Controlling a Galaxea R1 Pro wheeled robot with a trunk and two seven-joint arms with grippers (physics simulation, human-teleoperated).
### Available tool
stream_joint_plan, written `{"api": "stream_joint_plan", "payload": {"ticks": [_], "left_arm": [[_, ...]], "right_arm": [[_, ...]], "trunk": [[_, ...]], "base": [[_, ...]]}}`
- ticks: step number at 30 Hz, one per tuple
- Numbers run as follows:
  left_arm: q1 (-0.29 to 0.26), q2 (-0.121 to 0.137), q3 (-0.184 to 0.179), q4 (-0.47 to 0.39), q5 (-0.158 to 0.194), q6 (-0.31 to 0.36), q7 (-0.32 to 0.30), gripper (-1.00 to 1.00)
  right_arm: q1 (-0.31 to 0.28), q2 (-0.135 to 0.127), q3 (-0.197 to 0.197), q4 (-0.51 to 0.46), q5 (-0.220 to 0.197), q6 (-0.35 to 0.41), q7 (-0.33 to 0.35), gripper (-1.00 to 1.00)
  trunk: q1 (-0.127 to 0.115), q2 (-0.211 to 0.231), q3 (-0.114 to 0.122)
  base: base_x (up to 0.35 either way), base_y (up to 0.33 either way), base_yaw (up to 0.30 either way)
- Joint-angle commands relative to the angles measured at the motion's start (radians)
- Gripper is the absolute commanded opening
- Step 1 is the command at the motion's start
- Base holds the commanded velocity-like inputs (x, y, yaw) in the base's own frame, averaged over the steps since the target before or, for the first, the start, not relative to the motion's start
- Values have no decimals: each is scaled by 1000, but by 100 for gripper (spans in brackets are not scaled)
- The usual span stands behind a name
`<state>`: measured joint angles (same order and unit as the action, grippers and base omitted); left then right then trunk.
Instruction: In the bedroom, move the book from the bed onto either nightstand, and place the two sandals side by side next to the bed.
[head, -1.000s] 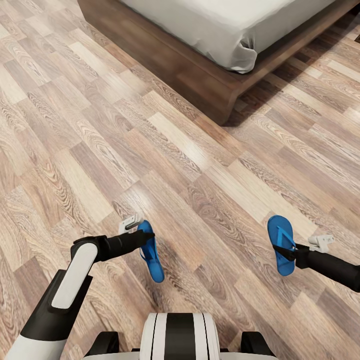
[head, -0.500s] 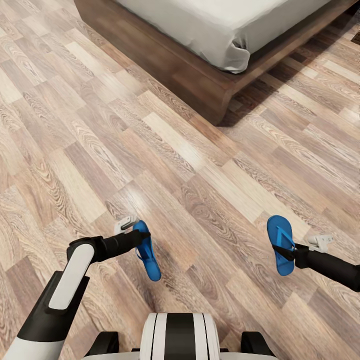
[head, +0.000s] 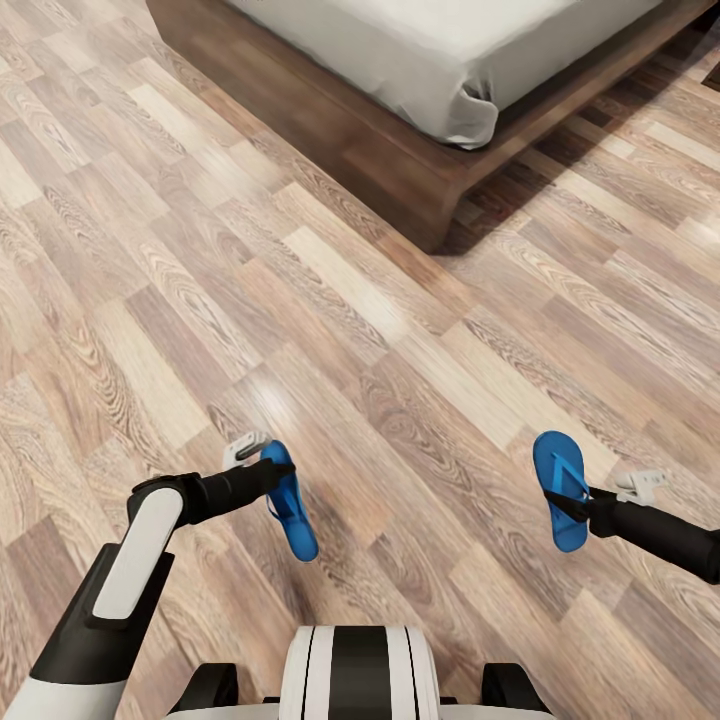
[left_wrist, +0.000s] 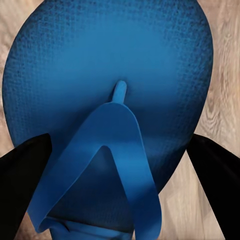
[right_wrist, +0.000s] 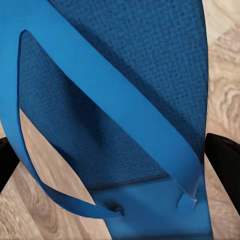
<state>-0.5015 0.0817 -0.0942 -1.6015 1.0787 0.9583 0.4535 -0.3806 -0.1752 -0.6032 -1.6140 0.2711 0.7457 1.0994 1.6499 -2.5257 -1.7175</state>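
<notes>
Each arm carries one sandal above the floor: the left sandal (head: 289, 503) is pinched in the left gripper (head: 272, 470), tilted on edge with its sole turned sideways, and the right sandal (head: 561, 489) is clamped across its width in the right gripper (head: 592, 505), its footbed facing up. The two hang well apart, short of the bed (head: 440, 60), whose corner shows ahead.

The risk, as I judge it, lies in the release. The left sandal could land on its side or flip. Held across its width, the right sandal could swing or slip while the base rolls.

The floor (head: 330, 290) is glossy light wood plank, flat and bare here. The book is out of sight.
</notes>
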Motion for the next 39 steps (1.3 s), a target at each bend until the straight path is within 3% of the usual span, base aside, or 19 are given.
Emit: {"api": "stream_joint_plan", "payload": {"ticks": [1,16,19,39], "left_arm": [[0,1,0,-1,10,0,10,-100],[0,1,3,0,9,0,17,-100],[15,3,-14,-5,20,5,18,-100],[15,3,-15,-5,20,5,18,-100]], "right_arm": [[-1,0,-1,-1,7,8,8,-100],[0,0,-9,-1,8,7,11,-100],[-17,10,-19,4,20,3,12,-100],[-21,10,-19,4,20,3,12,-100]], "trunk": [[0,0,-1],[0,0,-1],[0,0,-1],[0,0,-1]], "base": [[164,71,0],[282,95,0],[0,0,0],[0,0,0]]}}
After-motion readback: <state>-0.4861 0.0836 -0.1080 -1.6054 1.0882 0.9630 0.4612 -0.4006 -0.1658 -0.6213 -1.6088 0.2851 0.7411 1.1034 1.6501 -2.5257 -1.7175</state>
